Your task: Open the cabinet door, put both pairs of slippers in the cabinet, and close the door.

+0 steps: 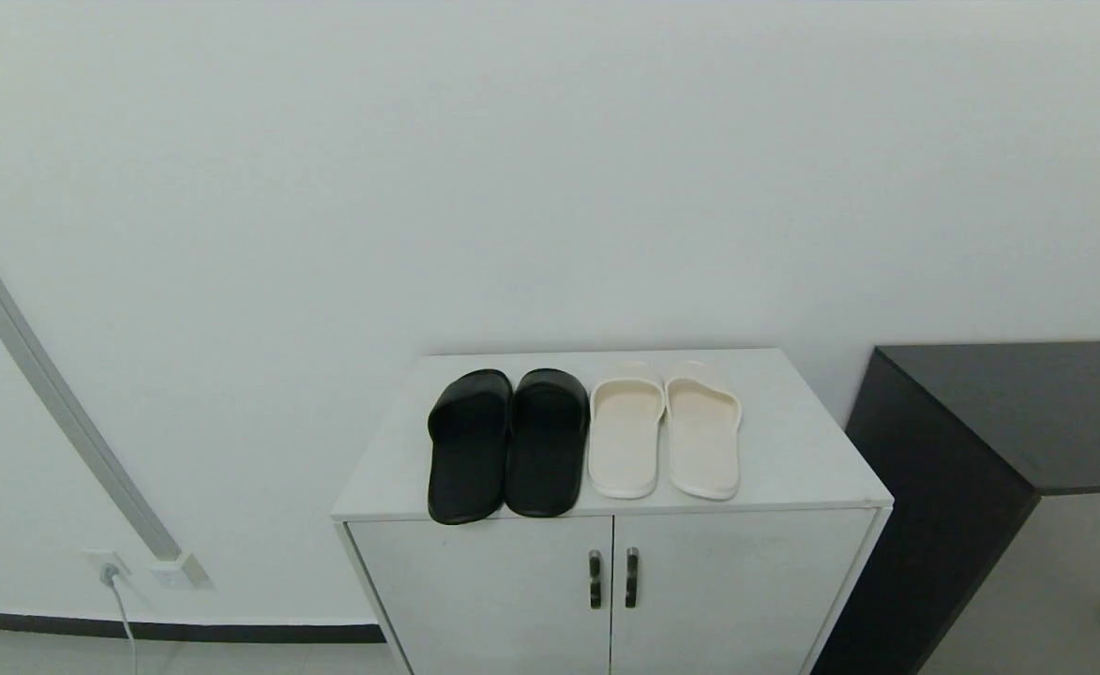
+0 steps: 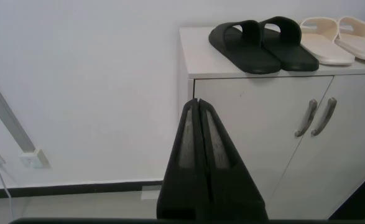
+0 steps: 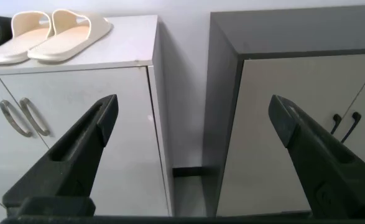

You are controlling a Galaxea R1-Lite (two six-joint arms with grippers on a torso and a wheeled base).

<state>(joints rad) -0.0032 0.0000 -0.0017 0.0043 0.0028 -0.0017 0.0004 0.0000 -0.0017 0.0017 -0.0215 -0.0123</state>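
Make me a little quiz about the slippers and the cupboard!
1. True or false: both cabinet doors are shut.
2. The black slippers and cream slippers lie on the cabinet top. Which pair is on the robot's left? A black, B cream.
3. Fill in: the left gripper is shut, and the right gripper is ___.
Key: 1 true; 2 A; 3 open.

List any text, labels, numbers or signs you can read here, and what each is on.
None to read. No print or marking shows on the black slippers, the cream slippers, the white cabinet, the dark cabinet or the wall socket.
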